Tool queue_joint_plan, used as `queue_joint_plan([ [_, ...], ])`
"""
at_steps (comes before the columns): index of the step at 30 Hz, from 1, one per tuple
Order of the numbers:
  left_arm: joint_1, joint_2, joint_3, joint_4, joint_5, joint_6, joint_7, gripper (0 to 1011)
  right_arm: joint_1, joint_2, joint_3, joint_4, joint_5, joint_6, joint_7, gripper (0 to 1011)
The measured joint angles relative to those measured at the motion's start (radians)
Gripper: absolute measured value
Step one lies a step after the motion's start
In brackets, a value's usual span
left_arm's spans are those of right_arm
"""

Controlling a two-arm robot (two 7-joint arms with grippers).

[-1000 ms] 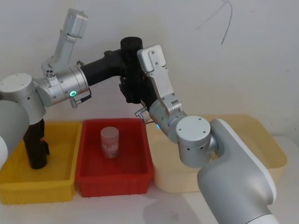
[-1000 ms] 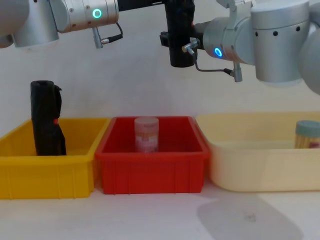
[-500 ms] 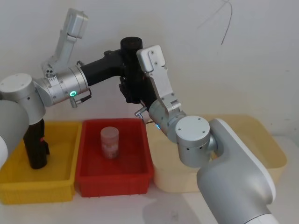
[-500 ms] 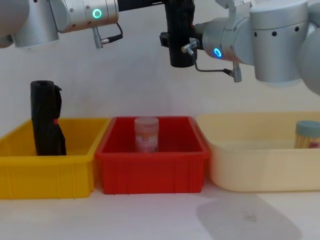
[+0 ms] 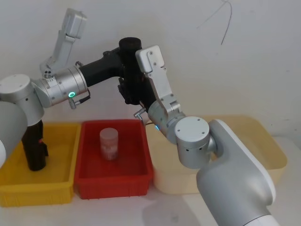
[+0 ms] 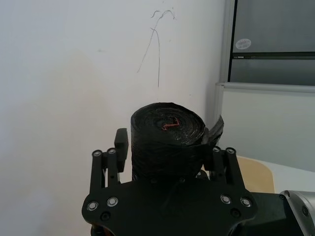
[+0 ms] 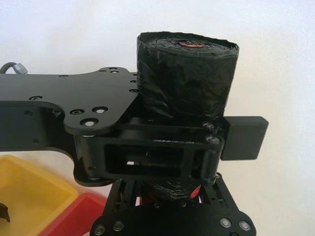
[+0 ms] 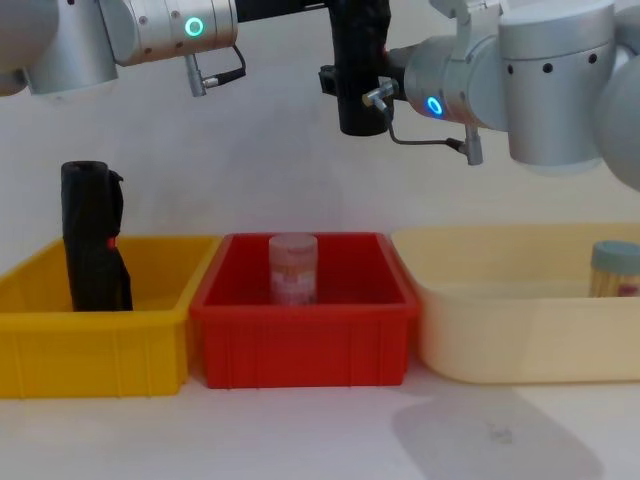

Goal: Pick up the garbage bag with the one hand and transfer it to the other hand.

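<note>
Foreground, chest view: three bins sit in a row on the white table [image 8: 300,440] — yellow bin [image 8: 100,350] at left w/ a second black roll [image 8: 93,240] standing upright inside, red bin [image 8: 300,345] in the middle holding a small pale jar [image 8: 293,268], cream bin [image 8: 520,330] at right w/ another container [image 8: 614,268] near its far-right edge. Above and behind the red bin, well clear of it, the garbage bag [image 5: 131,70] hangs upright in mid-air in front of the white wall [image 5: 235,56]. The left gripper [image 6: 166,162], on the arm w/ the greenish-cyan ring light [image 5: 71,94], is opening around the roll's body, fingers on either side; the red mark shows at the roll's top end. The right gripper [image 5: 126,92], on the blue-ring arm, reaches in from the opp. side and its fingers bracket the roll lower down; they look clamped on it, though contact there is partly hidden by the left gripper's body.
</note>
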Motion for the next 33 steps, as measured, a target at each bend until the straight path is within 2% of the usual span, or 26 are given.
queue_joint_plan([
  [4,0.0,0.0,0.0,0.0,0.0,0.0,0.0,926,0.002,-0.001,0.006,0.003,-0.003,0.0,-0.01,516],
  [8,0.0,0.0,0.0,0.0,0.0,0.0,0.0,1001,0.007,-0.002,0.014,0.008,-0.006,-0.001,-0.025,516],
  [23,0.0,0.0,0.0,0.0,0.0,0.0,0.0,1002,0.029,0.009,0.078,0.037,-0.031,0.018,-0.139,516],
  [27,0.0,0.0,0.0,0.0,0.0,0.0,0.0,1001,0.013,0.026,0.1,0.014,-0.037,0.039,-0.165,516],
  [33,0.0,0.0,0.0,0.0,0.0,0.0,0.0,1001,-0.048,0.073,0.141,-0.073,-0.044,0.092,-0.19,516],
])
